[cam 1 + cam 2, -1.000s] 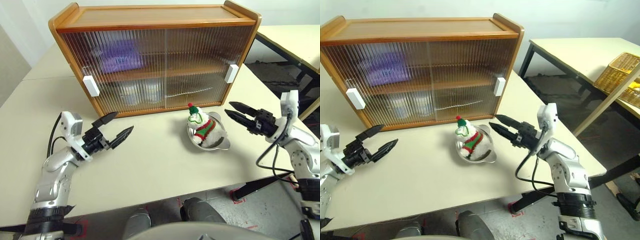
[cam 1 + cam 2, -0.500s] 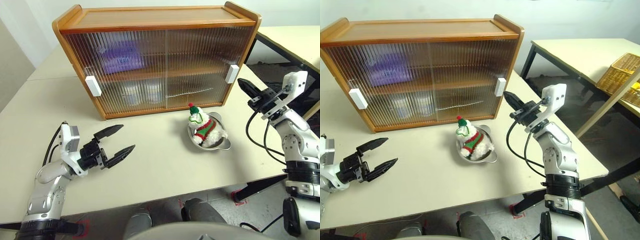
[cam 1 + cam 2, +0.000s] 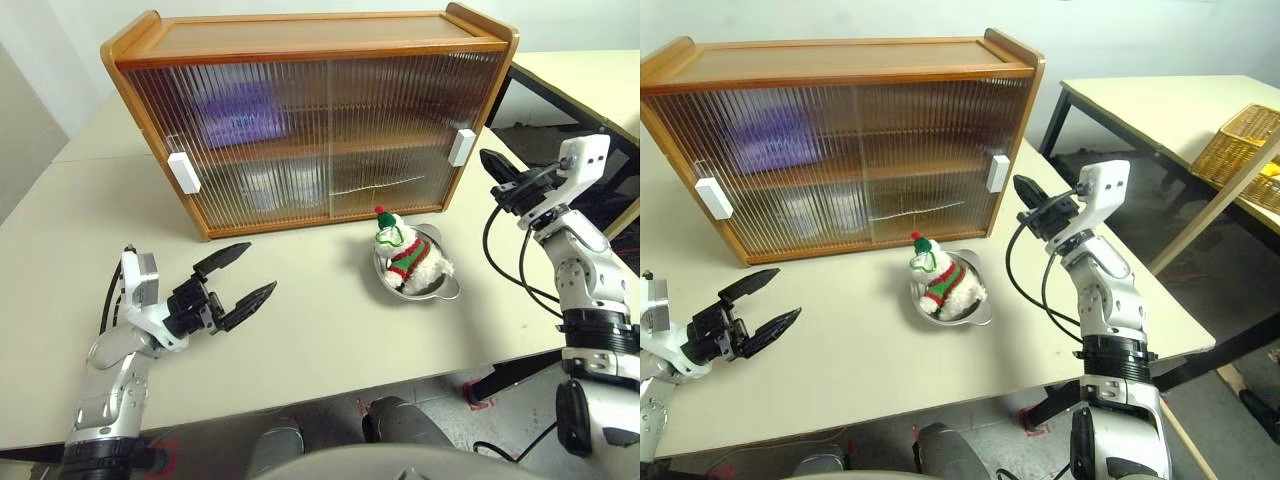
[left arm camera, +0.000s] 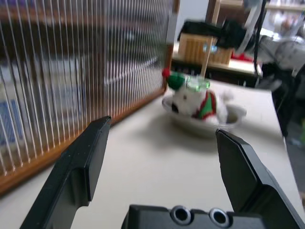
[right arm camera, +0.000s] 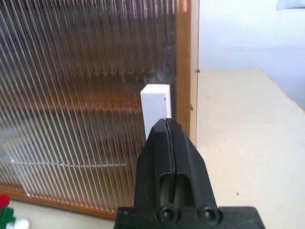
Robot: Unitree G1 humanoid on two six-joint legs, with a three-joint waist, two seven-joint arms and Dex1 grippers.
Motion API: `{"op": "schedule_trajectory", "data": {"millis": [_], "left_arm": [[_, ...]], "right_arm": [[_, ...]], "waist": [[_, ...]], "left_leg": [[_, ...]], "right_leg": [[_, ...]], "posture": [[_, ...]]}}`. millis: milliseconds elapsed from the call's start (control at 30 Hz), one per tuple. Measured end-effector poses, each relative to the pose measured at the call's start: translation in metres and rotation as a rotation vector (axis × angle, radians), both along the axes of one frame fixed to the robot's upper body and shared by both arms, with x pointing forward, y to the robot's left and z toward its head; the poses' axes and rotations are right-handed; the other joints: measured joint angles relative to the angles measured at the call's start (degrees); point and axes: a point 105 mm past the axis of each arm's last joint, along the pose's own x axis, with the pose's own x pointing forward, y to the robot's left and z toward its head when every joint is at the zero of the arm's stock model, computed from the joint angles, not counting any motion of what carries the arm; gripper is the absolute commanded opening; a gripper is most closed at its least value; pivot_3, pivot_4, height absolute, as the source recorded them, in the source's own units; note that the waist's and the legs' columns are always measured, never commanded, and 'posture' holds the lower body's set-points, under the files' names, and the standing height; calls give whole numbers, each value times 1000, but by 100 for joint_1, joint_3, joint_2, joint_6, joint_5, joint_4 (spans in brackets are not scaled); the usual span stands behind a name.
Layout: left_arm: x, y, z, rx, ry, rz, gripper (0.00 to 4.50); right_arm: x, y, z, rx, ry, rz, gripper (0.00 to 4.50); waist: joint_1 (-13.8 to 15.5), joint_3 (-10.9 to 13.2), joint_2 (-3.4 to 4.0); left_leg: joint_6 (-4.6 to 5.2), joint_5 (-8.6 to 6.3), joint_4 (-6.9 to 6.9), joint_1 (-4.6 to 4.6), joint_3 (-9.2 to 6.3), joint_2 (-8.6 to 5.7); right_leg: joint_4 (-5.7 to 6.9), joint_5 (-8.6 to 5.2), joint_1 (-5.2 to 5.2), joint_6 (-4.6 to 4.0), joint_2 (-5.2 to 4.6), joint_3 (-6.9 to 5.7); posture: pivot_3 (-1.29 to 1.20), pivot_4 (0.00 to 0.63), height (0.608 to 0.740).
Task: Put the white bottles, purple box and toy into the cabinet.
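The wooden cabinet (image 3: 300,35) stands at the back of the table with both ribbed doors slid shut. Through the upper left door the purple box (image 3: 240,115) shows as a blur. Pale shapes on the lower shelf look like the white bottles (image 3: 265,185). The toy (image 3: 400,250) sits in a steel bowl (image 3: 452,290) in front of the right door. My right gripper (image 3: 490,162) is shut and empty, its tip (image 5: 167,123) just short of the right door's white handle (image 5: 155,107). My left gripper (image 3: 260,267) hovers open over the table, left of the toy (image 4: 195,95).
The left door carries a white handle (image 3: 180,172). A second table with a wicker basket (image 3: 1245,140) stands to the right across a gap. The table's front edge runs close under both arms.
My right gripper shut its fingers, rose and swung from beside the bowl toward the cabinet's right handle. The left gripper stayed open and about where it was.
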Motion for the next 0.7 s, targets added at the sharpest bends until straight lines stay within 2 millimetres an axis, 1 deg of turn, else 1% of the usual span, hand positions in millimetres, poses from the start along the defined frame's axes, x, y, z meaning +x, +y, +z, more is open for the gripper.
{"op": "schedule_trajectory", "data": {"millis": [67, 167, 367, 533, 700], "left_arm": [[-1, -2, 4, -43, -16, 1, 4500], [-2, -4, 9, -59, -32, -10, 4500], [-3, -4, 9, -61, -31, -9, 4500], [-3, -7, 13, -59, -43, -12, 4500], [-2, -8, 13, -56, -38, -9, 4500]], "right_arm": [[4, -1, -1, -1, 10, -10, 17], [10, -3, -4, -12, 29, -33, 17], [14, -4, -6, -24, 43, -47, 17], [18, 10, -5, -5, 45, -12, 17], [21, 33, -10, 17, 84, 55, 17]], "waist": [[15, -1, 1], [31, -3, 4], [72, -5, 7], [81, -5, 9], [84, -4, 10]], "left_leg": [[0, 0, 1, 0, 0, 0], [1, 1, 2, 0, 0, 1], [3, 2, 2, 1, 0, 2], [6, 4, 3, 5, 2, 2], [9, 6, 2, 10, 1, 7]], "right_leg": [[0, 1, 0, 2, 0, 0], [0, 2, 1, 4, 0, 0], [0, 4, 2, 7, 1, -1], [0, 9, 4, 10, 4, 0], [1, 13, 5, 4, 7, 0]], "posture": [[-139, 0, 740], [-136, 0, 740], [-130, 0, 740], [-129, 8, 740], [-126, 13, 740]]}}
